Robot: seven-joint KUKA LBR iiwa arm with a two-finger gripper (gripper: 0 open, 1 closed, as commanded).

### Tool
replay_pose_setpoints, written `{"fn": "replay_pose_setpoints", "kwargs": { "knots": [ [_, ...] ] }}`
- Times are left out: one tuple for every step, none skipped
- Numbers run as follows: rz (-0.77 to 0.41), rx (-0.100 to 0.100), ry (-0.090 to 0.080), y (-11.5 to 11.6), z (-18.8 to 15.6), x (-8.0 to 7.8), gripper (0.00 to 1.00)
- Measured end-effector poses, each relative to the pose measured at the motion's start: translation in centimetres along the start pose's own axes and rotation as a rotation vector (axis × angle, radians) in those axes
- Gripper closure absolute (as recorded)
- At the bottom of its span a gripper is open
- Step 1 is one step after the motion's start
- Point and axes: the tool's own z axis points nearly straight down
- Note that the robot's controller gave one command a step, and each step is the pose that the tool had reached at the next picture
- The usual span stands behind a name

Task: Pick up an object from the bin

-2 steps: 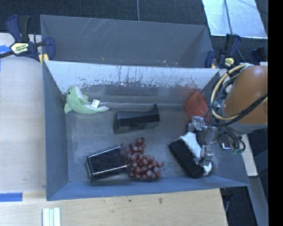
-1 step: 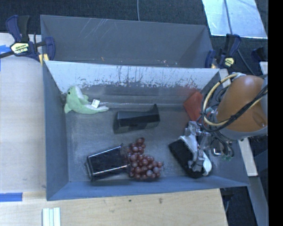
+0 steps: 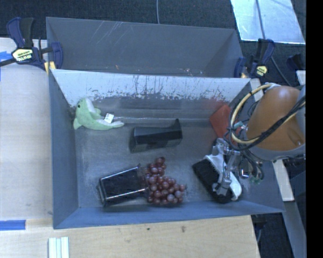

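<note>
**A:** Where does it stand?

**B:** The gripper (image 3: 225, 172) hangs at about four o'clock in the grey metal bin (image 3: 63, 160), right over a flat black thing with a white end (image 3: 204, 174) that lies slanted near the right wall. It looks to be touching it. Whether the gripper is open or closed I cannot tell, since the wrist and cables hide it.

**A:** What could go wrong?

**B:** The thing is low and flat, so a grip on its edge could slide off and only push it. It also lies close to the sloping right and front walls. A push towards five o'clock may wedge it into the corner, or the gripper may scrape the metal.

**A:** Anything in the way?

**B:** Not much. A red, soft-looking piece (image 3: 221, 118) sits at two o'clock, half behind the arm. The bunch of dark red plastic grapes (image 3: 162, 186) at six o'clock is near, touching a shallow black box (image 3: 120, 185) at seven. A black rectangular block (image 3: 155, 135) lies mid-bin, and a small green plush toy (image 3: 89, 117) sits at ten, well apart.
</note>
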Motion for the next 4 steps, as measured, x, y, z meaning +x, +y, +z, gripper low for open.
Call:
{"fn": "replay_pose_setpoints", "kwargs": {
  "knots": [
    [0.018,0.000,-0.004,0.2,-1.8,0.1,0.00],
    [0.111,0.000,-0.018,1.3,2.6,1.0,0.00],
    [0.201,-0.005,-0.030,0.1,2.1,0.1,1.00],
    [0.201,-0.005,-0.030,0.1,2.1,0.1,1.00]
  ]
}}
